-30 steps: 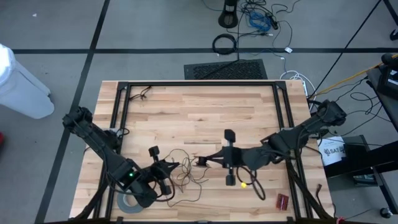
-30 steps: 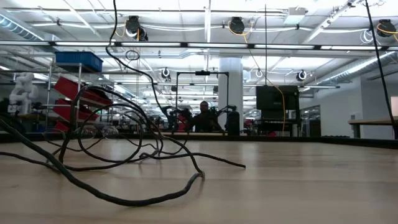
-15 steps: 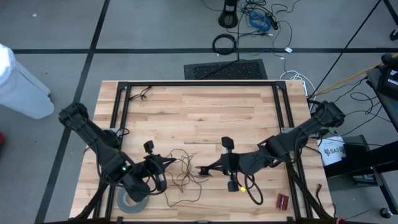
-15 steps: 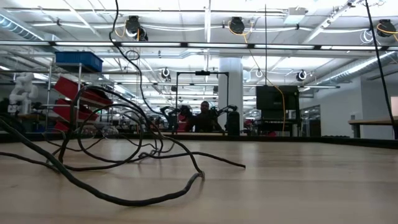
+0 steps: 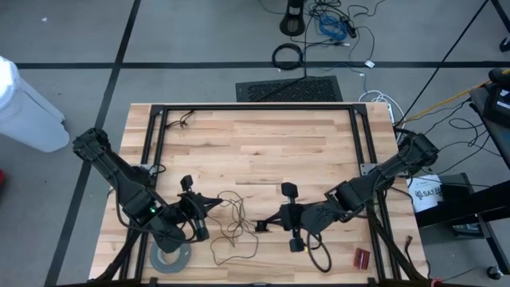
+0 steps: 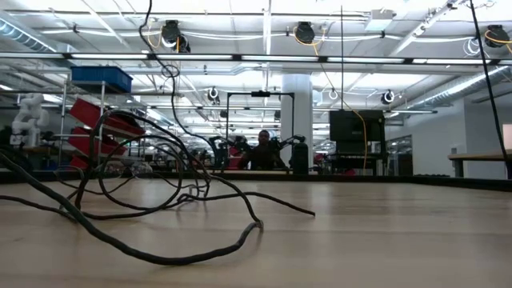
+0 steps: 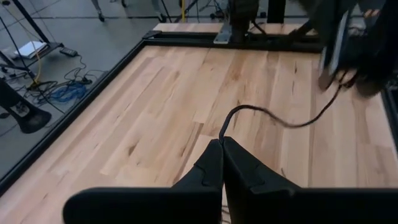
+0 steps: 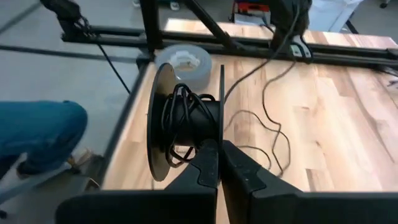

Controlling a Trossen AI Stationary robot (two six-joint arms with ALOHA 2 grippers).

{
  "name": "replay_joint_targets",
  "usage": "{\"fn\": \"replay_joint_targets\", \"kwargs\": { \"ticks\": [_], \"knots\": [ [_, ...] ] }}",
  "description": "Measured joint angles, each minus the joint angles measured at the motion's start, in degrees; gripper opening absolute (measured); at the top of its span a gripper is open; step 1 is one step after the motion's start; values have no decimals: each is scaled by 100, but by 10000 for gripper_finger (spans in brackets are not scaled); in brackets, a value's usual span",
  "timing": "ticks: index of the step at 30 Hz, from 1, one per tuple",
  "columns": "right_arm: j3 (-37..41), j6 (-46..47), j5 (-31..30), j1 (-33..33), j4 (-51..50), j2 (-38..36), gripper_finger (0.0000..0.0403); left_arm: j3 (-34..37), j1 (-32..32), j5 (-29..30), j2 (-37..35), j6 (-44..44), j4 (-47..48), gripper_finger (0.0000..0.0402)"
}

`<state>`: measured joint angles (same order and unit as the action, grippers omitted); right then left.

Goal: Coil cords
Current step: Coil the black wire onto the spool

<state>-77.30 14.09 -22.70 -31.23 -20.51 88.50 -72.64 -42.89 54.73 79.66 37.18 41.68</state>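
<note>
A thin dark wire lies in loose loops on the wooden table, between my two grippers; the low view shows its loops on the boards. One end is wound on a small black spool with two round discs. My right gripper is shut at that spool, near the table's middle front. Just left of the loops, my left gripper is shut on the wire above the table. My left gripper pinches the wire between its two fingertips; the strand leaves the tips and arcs over the table toward the right gripper, slack. My right gripper pinches the rim of one of the spool's discs; its own fingers hide the exact spot. The spool is clear of the table, discs on edge.
A grey tape roll lies at the front left, by the left arm. A small red object lies at the front right. A black frame borders the table's far side and both ends.
My left gripper has risen, still shut on the wire. My right gripper has sunk and gone toward the near edge with the spool. The loose loops have stayed on the table.
</note>
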Motion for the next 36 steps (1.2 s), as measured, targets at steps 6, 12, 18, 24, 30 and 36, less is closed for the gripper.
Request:
{"fn": "replay_joint_targets", "kwargs": {
  "ticks": [6,12,18,24,30,36],
  "knots": [
    [0,27,-626,172,2,199,0,0,0,-1,-134,-51,-248,1],
    [0,74,-745,282,15,493,0,0,0,10,-235,-231,-374,1],
    [2,114,-1099,531,52,738,0,0,0,62,-296,-941,-1258,2],
    [2,348,-1929,692,68,799,0,-2,0,69,-302,-1662,-2358,2],
    [7,52,-2264,691,600,799,0,-4,136,104,-225,-1671,-2718,2],
    [7,-342,-2279,805,1181,799,0,-7,365,76,123,-2131,-3713,2]
  ]
}}
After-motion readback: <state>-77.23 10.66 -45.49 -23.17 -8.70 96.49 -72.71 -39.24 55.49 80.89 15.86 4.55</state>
